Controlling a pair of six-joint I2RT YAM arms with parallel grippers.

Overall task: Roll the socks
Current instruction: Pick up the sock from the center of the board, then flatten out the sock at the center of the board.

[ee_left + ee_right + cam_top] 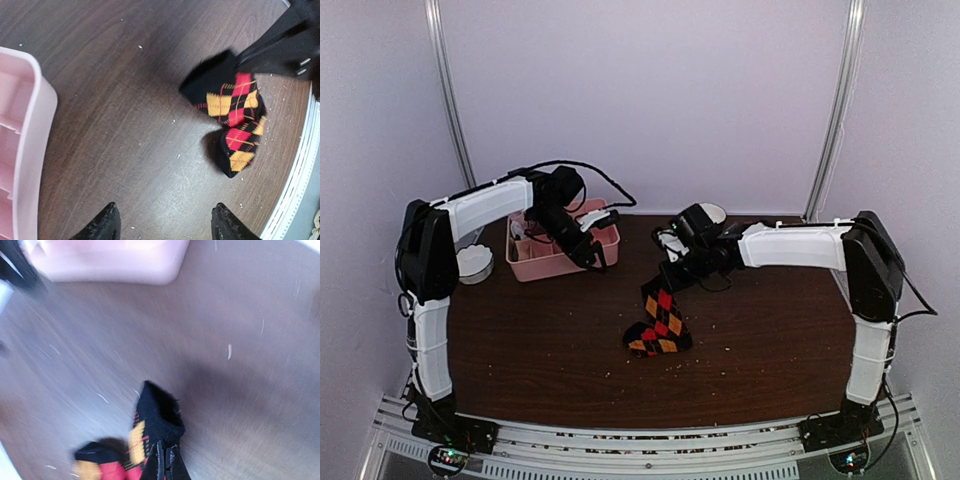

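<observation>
Right claw (165, 452) tight on sock (156, 417) — clearest wrist-side

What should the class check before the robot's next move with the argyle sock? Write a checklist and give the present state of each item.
1. Right gripper shut on one end of the argyle sock: ok.
2. Sock lying flat, ready to roll: not ok. The held end is raised and the rest lies bunched on the table.
3. Left gripper open and empty: ok.
4. Left gripper clear of the pink tray: ok. The tray sits off to one side in the left wrist view.
5. Matching sock located: cannot tell. No second one shows.
</observation>
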